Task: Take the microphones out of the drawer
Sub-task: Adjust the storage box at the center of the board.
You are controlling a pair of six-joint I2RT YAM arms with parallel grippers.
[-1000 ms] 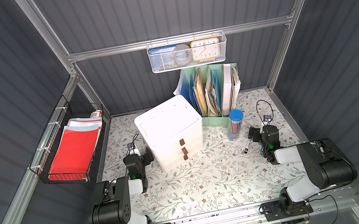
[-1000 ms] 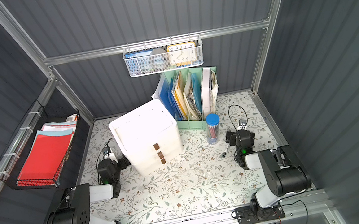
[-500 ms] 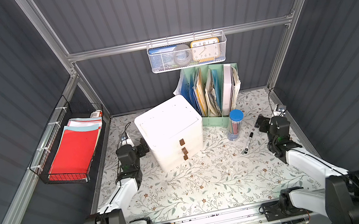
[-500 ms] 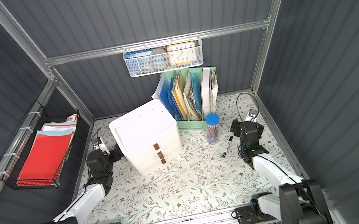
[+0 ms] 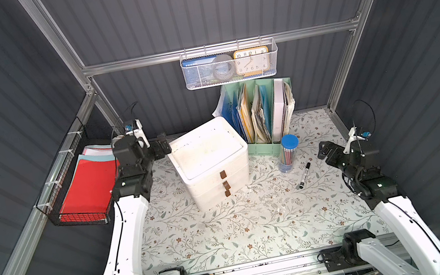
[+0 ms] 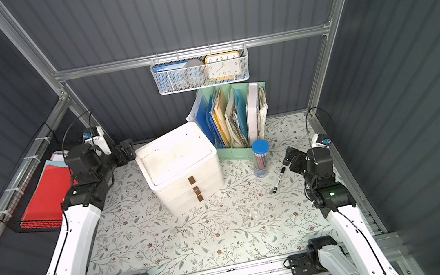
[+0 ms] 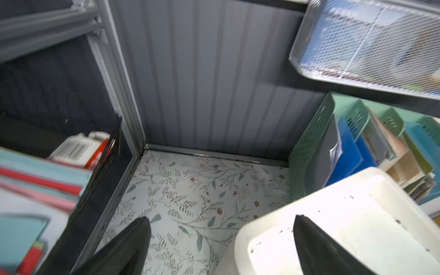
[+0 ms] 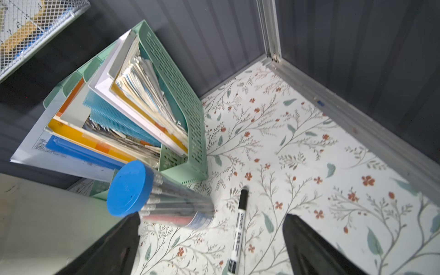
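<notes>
Both top views: mic not visible, presumably inside white drawer unit (image 5: 210, 158). All three drawers shut, with handles (image 5: 224, 184) stacked on the front face, which faces lower right of frame. Nearer: left claw (image 5: 162, 147), spread and empty, just beside unit's upper-left rear corner, so behind the handles. Farther: right claw (image 5: 326, 151), spread and empty, right of the handles past tube (image 5: 287, 152) and marker (image 5: 304, 175).

Left wrist: unit corner at lower right, bare floor between the fingers.

Right wrist: marker at lower centre, tube at lower left.

Versus half a second back: both arms raised, the left stretched further in. Unit, tube and marker unmoved.
</notes>
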